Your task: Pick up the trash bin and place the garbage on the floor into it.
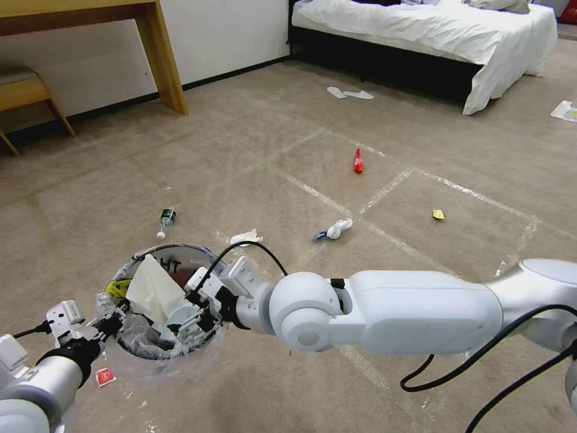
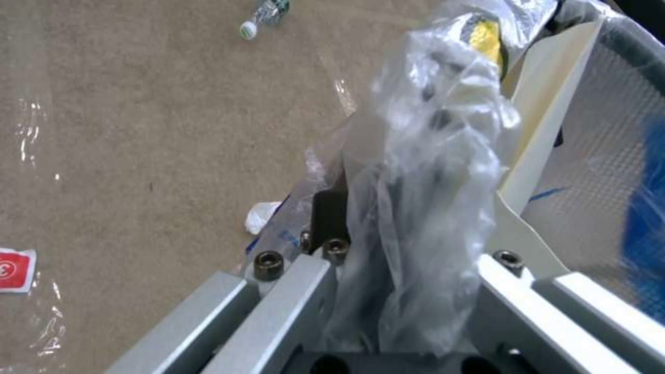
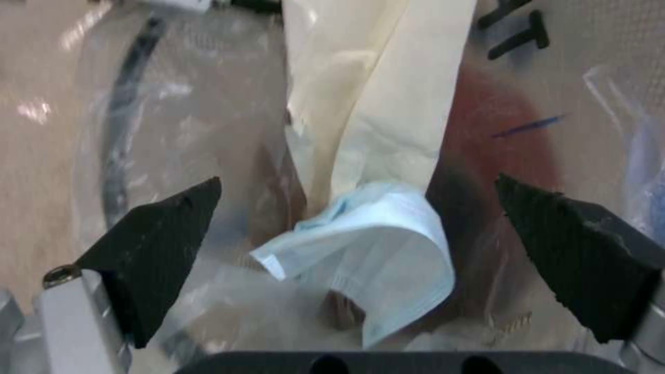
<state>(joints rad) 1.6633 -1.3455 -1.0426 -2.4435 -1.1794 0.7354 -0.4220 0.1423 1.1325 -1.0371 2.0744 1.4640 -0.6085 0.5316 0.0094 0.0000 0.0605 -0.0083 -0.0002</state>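
Crinkled clear liner bunched in left gripper (image 2: 409, 291), clamped on rim of trash bin (image 1: 141, 346), bin held just above carpet (image 1: 252, 150). Right gripper (image 3: 360, 249) over bin mouth, jaws wide apart, nothing gripped; pale blue mask (image 3: 374, 249) lies loose inside w/ cream paper (image 1: 150, 288). Bottle (image 1: 166, 219), white tissue (image 1: 245, 238), red wrapper (image 1: 358, 161), yellow scrap (image 1: 438, 214) on floor, apart from bin. Risk: grip seems mostly on thin bag, could slip/tear & tip bin; right fingers may snag liner when lifting out.
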